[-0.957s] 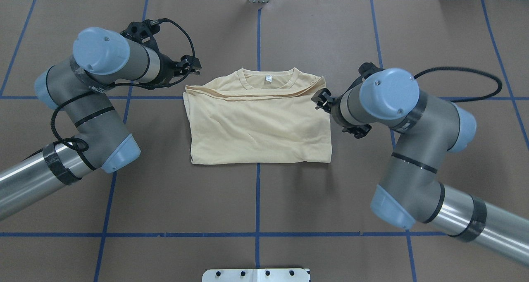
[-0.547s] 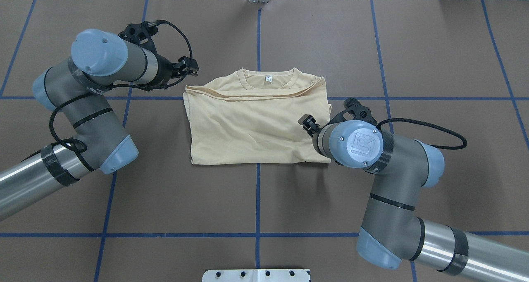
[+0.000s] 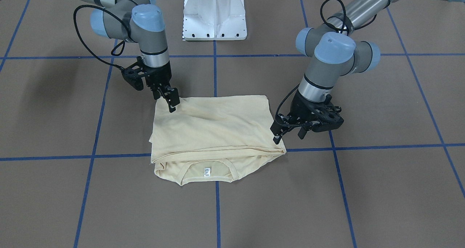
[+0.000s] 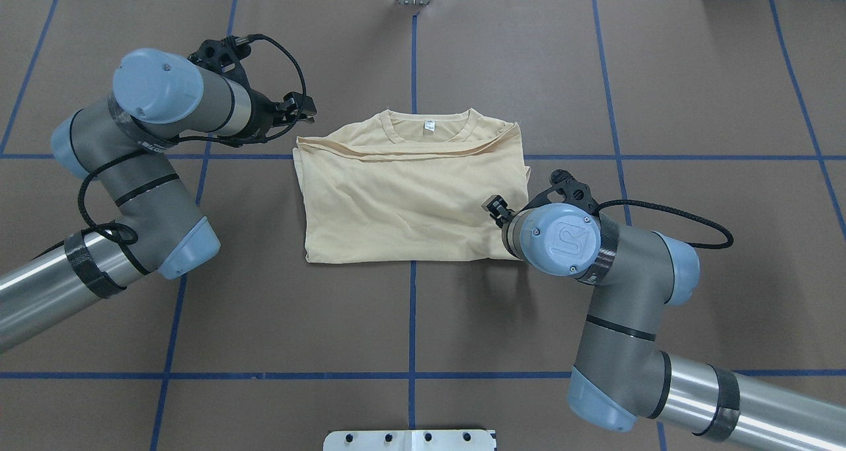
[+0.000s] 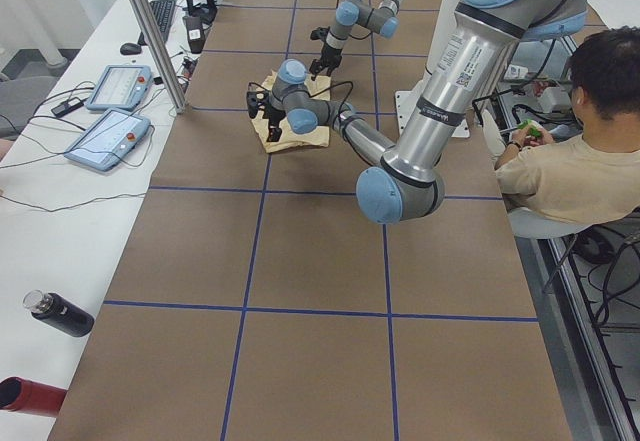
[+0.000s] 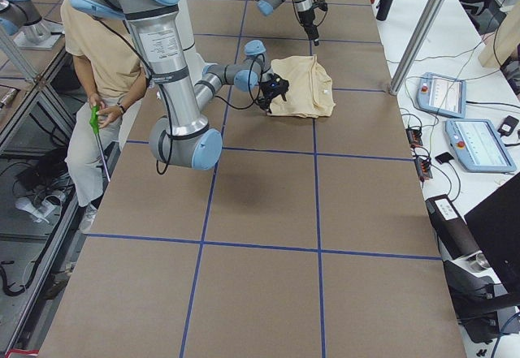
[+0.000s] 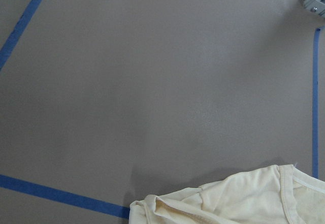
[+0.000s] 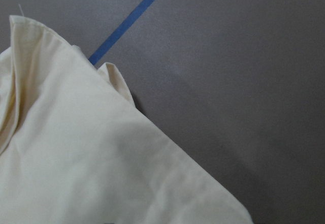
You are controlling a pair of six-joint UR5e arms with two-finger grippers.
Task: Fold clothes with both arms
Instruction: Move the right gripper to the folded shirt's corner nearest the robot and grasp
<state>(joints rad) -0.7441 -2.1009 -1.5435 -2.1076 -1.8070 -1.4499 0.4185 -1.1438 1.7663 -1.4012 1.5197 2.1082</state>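
Mid-fold on the table [image 4: 462, 319], the T-shirt [image 4: 410, 200] lies doubled. The right tool [image 3: 173, 102] hangs at its near corner, seemingly shut and empty; the left tool [image 3: 287, 131] — jaws apart — flanks the collar end. Next: grasp both corners.

A: Fixed views?

B: Four. The overhead looks steeply down from the robot's side of the table [image 4: 694, 74]. The front-facing one looks back from the opposite edge, the white pedestal [image 3: 214, 13] at its top. Two stand high at the table's ends, looking along it, distant.

A: Wrist views?

B: Both close, angled down. Each catches one corner of the T-shirt [image 4: 413, 193] that every fixed view shares.
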